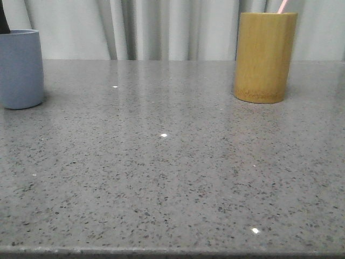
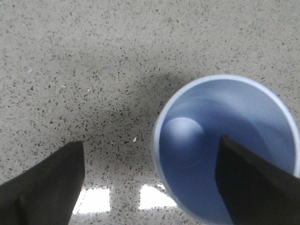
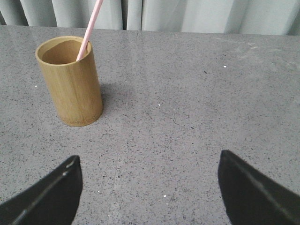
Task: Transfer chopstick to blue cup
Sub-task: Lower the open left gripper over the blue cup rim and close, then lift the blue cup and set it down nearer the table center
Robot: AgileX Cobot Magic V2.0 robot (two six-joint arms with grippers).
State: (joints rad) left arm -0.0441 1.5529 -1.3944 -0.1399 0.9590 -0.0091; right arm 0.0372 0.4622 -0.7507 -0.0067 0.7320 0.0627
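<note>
The blue cup (image 1: 20, 67) stands at the table's far left. In the left wrist view I look straight down into it (image 2: 225, 145) and it holds nothing. My left gripper (image 2: 151, 140) hangs open and empty above it, one finger over the cup's mouth and the other over the table. One of its dark fingers (image 1: 3, 21) shows just above the cup's rim in the front view. One pale pink chopstick (image 3: 89, 30) leans inside the tan bamboo cup (image 3: 71, 82); only its tip (image 1: 282, 6) shows in the front view. My right gripper (image 3: 149, 157) is open and empty, well short of the bamboo cup.
The bamboo cup (image 1: 264, 56) stands at the back right of the grey speckled table (image 1: 172, 162). Grey curtains (image 1: 161, 27) hang behind the table's far edge. The table's front edge runs along the bottom of the front view.
</note>
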